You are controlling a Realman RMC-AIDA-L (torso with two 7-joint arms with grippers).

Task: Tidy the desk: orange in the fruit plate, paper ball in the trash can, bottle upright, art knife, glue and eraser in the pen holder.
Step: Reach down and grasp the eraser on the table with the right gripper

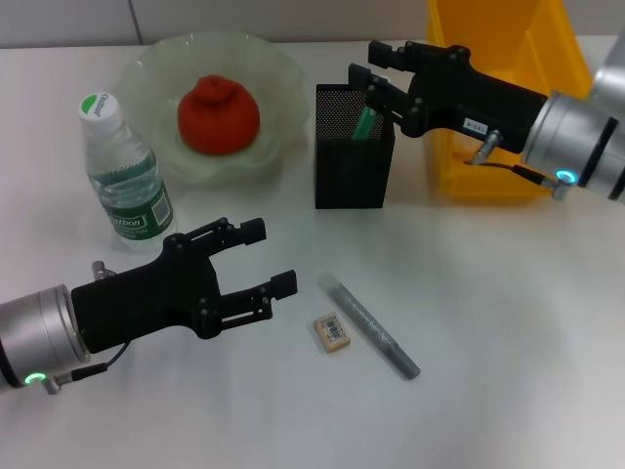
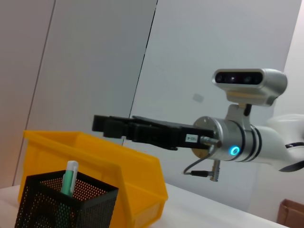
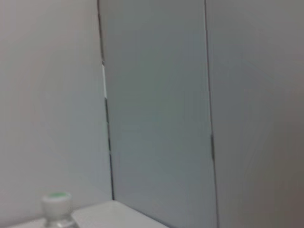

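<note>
Left gripper, fingers spread w/ nothing btwn, is the nearer arm: eraser lies just right of its tips, slightly nearer; right gripper partly open over pen holder.

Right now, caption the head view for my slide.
Orange in fruit plate, bottle upright; eraser and grey stick still on desk.

Left tool low and forward, fingers spread; right tool extended across, fingers parted.
</note>
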